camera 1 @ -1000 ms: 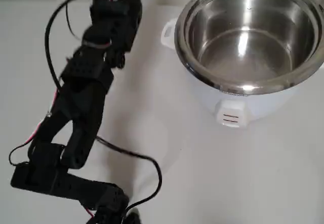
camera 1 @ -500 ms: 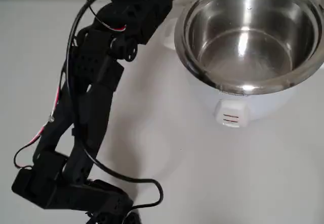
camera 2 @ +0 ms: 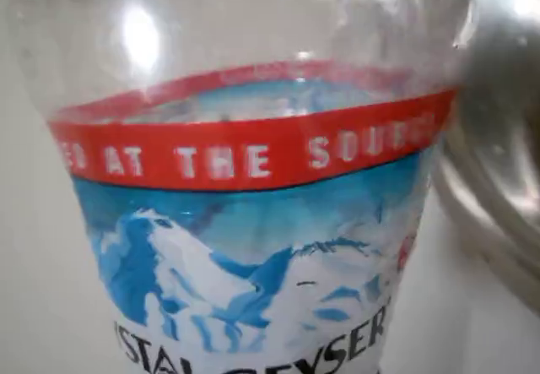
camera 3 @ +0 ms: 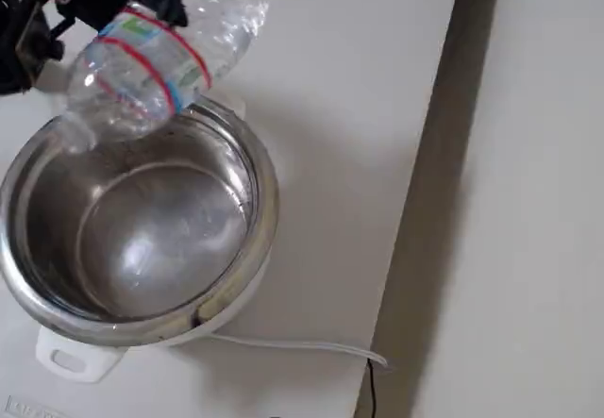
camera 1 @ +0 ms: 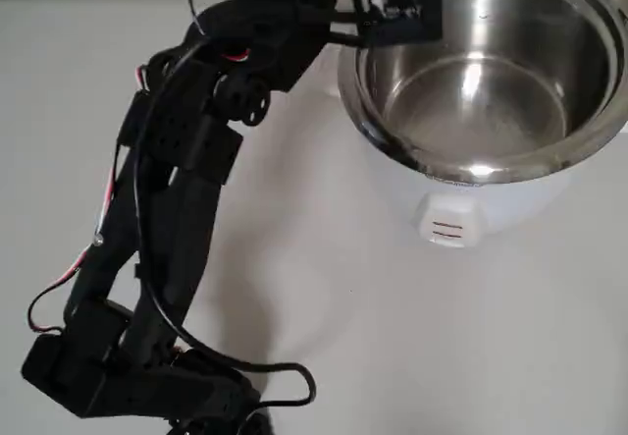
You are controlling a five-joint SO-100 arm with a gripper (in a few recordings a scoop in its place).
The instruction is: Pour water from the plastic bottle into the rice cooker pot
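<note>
The plastic bottle [camera 3: 156, 50] is clear, with a red, white and blue label, and lies tilted above the far rim of the rice cooker pot [camera 3: 257, 201]. Its lower end [camera 3: 75, 125] hangs over the pot's inside. My black gripper [camera 3: 132, 8] is shut on the bottle from the upper left. In the wrist view the bottle's label [camera 2: 253, 222] takes up most of the picture, and the pot's steel rim [camera 2: 498, 146] shows at the right. From overhead, the gripper [camera 1: 392, 8] sits over the upper left rim of the shiny pot [camera 1: 481, 72] and hides the bottle.
The pot sits in a white cooker body [camera 1: 451, 209] with a side handle [camera 3: 66, 357]. A white cord [camera 3: 293, 345] runs from the cooker toward the table's right edge [camera 3: 415, 201]. The black arm [camera 1: 167, 209] and its cables cover the left of the table.
The arm has swung right from the table's upper left to the pot's rim. Its gripper end now overlaps the pot's upper left edge.
</note>
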